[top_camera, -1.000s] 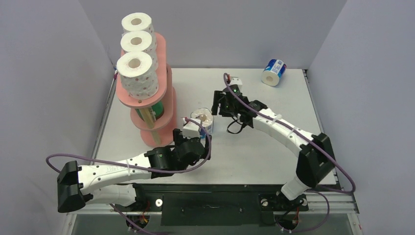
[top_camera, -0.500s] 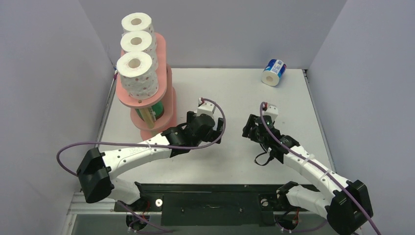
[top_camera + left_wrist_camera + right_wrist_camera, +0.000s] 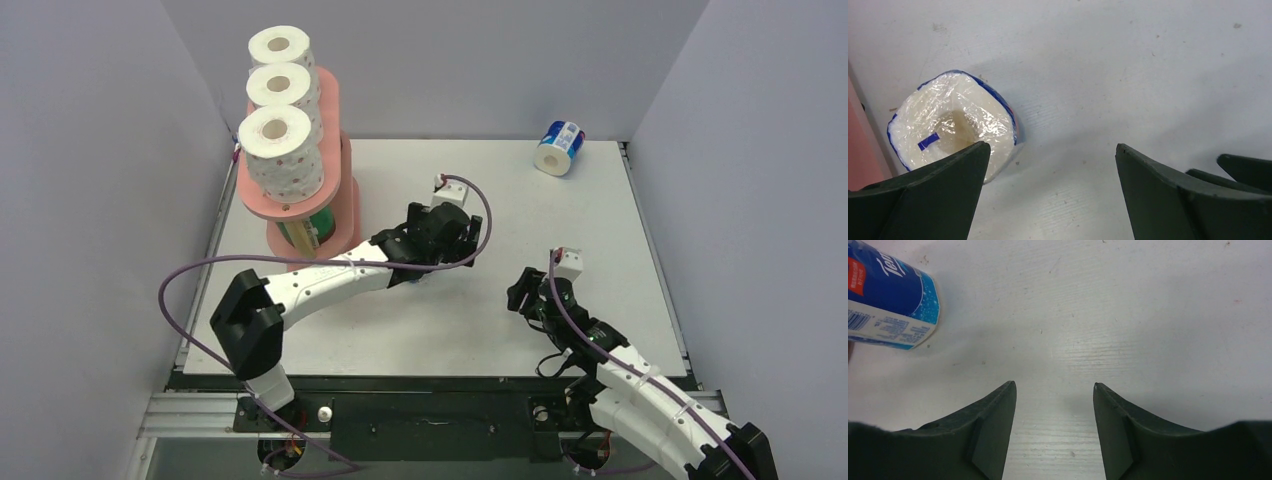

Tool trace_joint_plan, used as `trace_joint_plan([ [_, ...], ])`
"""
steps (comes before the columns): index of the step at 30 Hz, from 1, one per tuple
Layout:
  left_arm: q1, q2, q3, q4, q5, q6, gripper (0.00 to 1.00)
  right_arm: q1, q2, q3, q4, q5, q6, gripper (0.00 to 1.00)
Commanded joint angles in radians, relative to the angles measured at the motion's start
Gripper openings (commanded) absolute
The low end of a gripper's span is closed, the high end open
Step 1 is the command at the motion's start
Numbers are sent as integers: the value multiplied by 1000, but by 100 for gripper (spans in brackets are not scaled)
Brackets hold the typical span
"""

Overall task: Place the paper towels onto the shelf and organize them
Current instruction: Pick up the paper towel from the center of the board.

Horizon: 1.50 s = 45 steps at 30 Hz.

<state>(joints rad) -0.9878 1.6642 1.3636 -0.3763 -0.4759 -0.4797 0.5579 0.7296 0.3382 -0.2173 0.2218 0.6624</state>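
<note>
Tabletop [image 3: 560,220] lies white, seemingly scuffed, between lilac walls [image 3: 450,60].

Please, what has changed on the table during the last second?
The right end effector drew back from mid-table to the near edge, its jaws narrowing. The left end effector swung out from the shelf and hangs open by the wrapped roll, gripping nothing. The dotted rolls and the far roll stayed put.

White table [image 3: 600,230], pink shelf [image 3: 332,105], two wrapped rolls [image 3: 559,147]

I get the whole table [image 3: 520,200] from above-behind; wrist cams point down close at it, left one over a roll [image 3: 948,125].
</note>
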Motion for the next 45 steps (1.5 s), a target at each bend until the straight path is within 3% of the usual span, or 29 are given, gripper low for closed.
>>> trace_joint_plan([
  [1,65,63,64,-22,-7,-3,97,4,-45,1,28,-5,-17,53],
  [7,113,136,103,-45,-16,3,100,1,-99,-12,22,17,-16,53],
  [9,119,153,109,-46,-17,9,94,2,-97,-16,30,9,-18,53],
  [16,120,176,100,-20,5,16,90,2,-64,-16,45,5,-23,53],
  [27,121,209,80,-23,8,10,65,3,-55,-17,50,6,-23,52],
  [36,114,185,66,-37,-46,16,38,2,-49,-18,54,6,-24,52],
  [45,129,113,48,-85,-158,33,33,3,-39,-16,58,3,-24,52],
])
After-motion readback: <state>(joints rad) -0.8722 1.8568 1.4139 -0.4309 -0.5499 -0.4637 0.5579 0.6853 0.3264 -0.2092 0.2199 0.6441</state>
